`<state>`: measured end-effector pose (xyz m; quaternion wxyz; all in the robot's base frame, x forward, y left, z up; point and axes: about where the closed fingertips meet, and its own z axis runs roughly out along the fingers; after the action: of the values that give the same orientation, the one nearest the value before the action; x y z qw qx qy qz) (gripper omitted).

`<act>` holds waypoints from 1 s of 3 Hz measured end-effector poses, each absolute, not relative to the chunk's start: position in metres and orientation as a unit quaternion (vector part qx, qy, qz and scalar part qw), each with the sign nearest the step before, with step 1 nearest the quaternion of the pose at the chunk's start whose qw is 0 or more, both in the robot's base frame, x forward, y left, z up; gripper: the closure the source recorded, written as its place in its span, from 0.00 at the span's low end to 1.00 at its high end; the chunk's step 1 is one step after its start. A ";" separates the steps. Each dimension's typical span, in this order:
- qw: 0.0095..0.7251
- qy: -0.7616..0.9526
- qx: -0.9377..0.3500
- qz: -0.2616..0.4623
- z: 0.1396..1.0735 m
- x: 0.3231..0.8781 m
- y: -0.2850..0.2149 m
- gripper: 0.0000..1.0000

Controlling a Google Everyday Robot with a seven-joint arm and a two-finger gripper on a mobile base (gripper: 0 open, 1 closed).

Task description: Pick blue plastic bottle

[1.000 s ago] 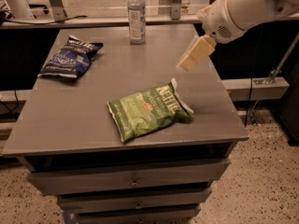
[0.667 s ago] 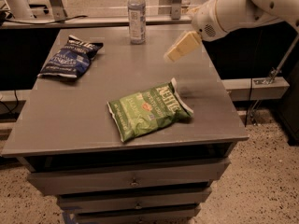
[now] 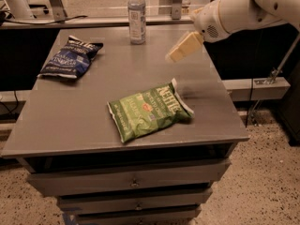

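Shifted left toward the bottle [image 3: 137,15], the tool [image 3: 183,48] hangs over the surface [image 3: 117,74], likely lining up; released or clenched, I can't tell.

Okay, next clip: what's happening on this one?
A robot arm reaches in from the right over a grey drawer cabinet. Its gripper hovers above the top, to the right of the blue plastic bottle and apart from it. The bottle stands upright at the back edge, not yet picked. A green chip bag lies near the front, a dark blue chip bag at the left.
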<state>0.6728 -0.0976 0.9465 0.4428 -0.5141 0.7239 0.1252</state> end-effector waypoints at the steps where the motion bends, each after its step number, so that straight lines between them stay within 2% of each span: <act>1: 0.482 0.707 -0.495 0.154 0.946 0.696 -0.082 0.00; 2: 0.538 0.681 -0.457 0.195 0.953 0.746 -0.052 0.00; 3: 0.587 0.659 -0.423 0.206 0.965 0.796 -0.027 0.00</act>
<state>0.7960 -0.0273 0.9647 0.5866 -0.4234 0.6589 0.2063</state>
